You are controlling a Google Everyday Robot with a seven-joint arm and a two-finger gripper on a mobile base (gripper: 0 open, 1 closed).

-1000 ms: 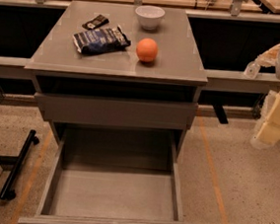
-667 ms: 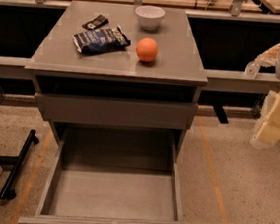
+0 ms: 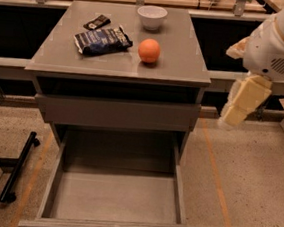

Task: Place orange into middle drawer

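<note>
The orange (image 3: 149, 50) sits on the grey cabinet top (image 3: 182, 64), right of centre, in front of a white bowl (image 3: 152, 16). The middle drawer (image 3: 116, 198) is pulled out wide below, and its flat grey floor is bare. My gripper (image 3: 239, 105) hangs at the right of the cabinet, below my white arm (image 3: 279, 43). It is higher than the cabinet top, well apart from the orange, and holds nothing that I can see.
A dark blue snack bag (image 3: 103, 40) and a small dark packet (image 3: 96, 21) lie on the cabinet top left of the orange. A black bar (image 3: 19, 166) lies on the floor at the left. Dark shelving runs behind on both sides.
My arm and gripper have moved left, closer to the cabinet's right side. The orange, the bowl and the drawer have not moved.
</note>
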